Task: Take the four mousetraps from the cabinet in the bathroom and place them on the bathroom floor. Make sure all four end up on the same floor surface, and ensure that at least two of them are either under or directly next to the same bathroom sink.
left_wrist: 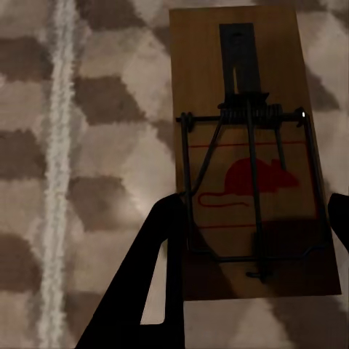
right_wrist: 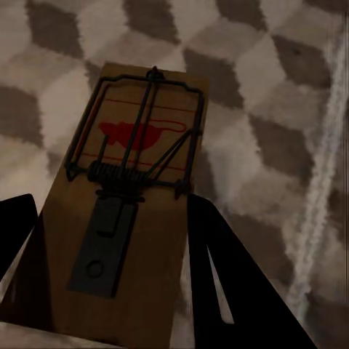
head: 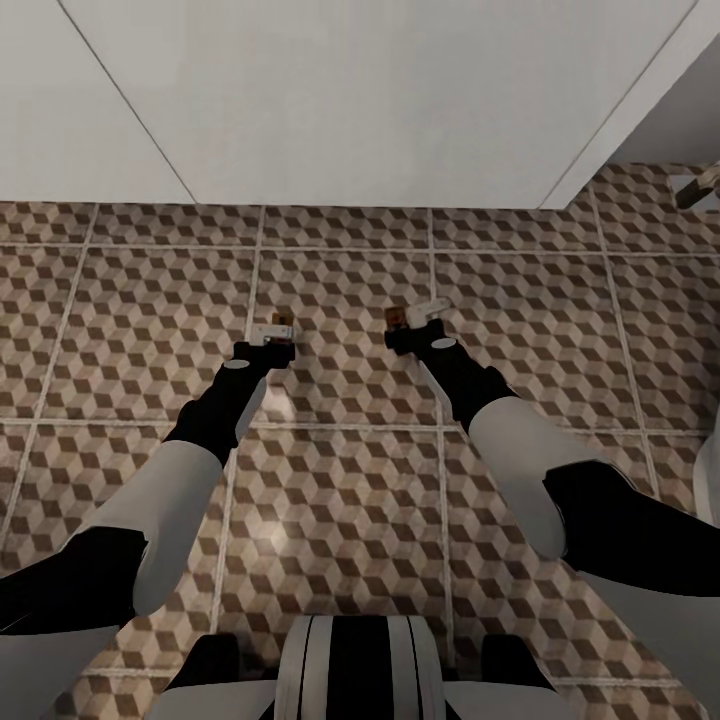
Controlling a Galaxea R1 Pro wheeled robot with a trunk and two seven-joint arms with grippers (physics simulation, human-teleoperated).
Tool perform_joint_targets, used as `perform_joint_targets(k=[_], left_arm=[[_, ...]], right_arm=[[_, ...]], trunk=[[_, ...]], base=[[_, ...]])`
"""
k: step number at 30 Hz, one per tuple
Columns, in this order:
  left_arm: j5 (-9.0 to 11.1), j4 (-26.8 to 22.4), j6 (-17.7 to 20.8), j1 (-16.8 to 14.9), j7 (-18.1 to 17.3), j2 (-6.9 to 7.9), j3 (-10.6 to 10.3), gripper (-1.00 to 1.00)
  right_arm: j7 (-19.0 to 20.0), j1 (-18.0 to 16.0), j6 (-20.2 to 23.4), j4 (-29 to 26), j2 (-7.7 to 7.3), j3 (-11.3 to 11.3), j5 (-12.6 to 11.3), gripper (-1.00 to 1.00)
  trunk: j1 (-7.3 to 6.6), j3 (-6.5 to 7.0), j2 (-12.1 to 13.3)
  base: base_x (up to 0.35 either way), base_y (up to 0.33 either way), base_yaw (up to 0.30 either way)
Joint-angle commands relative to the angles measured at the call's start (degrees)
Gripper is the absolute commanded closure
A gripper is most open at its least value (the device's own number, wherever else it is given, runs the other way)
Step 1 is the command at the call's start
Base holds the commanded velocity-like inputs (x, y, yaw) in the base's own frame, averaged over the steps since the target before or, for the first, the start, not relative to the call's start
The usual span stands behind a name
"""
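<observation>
Mousetraps, one in each claw, are carried over the bathroom floor (head: 340, 480). The left gripper (head: 272, 338) is clenched on a mousetrap (left_wrist: 251, 167): in the left wrist view a dark finger (left_wrist: 149, 280) presses one long edge of the board and the tip of the other finger shows at the opposite edge. The board juts forward past the fingertips, its wire spring and red mouse print facing the camera. The right gripper (head: 415, 325) likewise grasps a second mousetrap (right_wrist: 123, 211), a finger on each long side, with the red print toward the far end.

Beyond both claws lies cube-patterned tile with pale grout lines. Ahead of them in the head view rises a plain white surface (head: 380, 100), which may be a wall or a side of the vanity; the pictures do not settle which.

Risks, as a judgement: each grip bears only on the narrow board edges, so a trap could pivot or slip if the arm swings. Released from this height, a trap could bounce, flip, or land away from the sink.

Hard to make out: height of the traps above the tiles, and whether the springs are set. The basin itself is not identifiable, and a metallic object (head: 700, 185) at the far right edge of the head view is cut off.
</observation>
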Motion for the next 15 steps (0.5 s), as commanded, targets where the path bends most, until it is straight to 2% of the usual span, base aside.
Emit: perform_joint_targets(k=[1, 7, 15], left_arm=[[-0.4, -0.1, 0.4, 0.0, 0.3, -0.01, -0.2, 1.0], [-0.4, -0.2, 0.4, 0.0, 0.3, -0.06, -0.2, 1.0], [-0.4, -0.3, 0.4, 0.0, 0.3, -0.22, -0.2, 1.0]], right_arm=[[-0.8, 0.0, 0.0, -0.1, 0.0, 0.1, 0.4, 1.0], [-6.4, 0.0, -2.6, 1.5, 0.0, 0.2, 0.4, 1.0], [-7.8, 0.0, -5.0, 2.9, 0.0, 0.2, 0.4, 1.0]], trunk=[[-0.01, -0.03, 0.0], [-0.01, -0.03, 0.0], [-0.01, -0.03, 0.0]], base=[[0.01, 0.005, 0.0], [0.003, 0.002, 0.0], [0.0, 0.0, 0.0]])
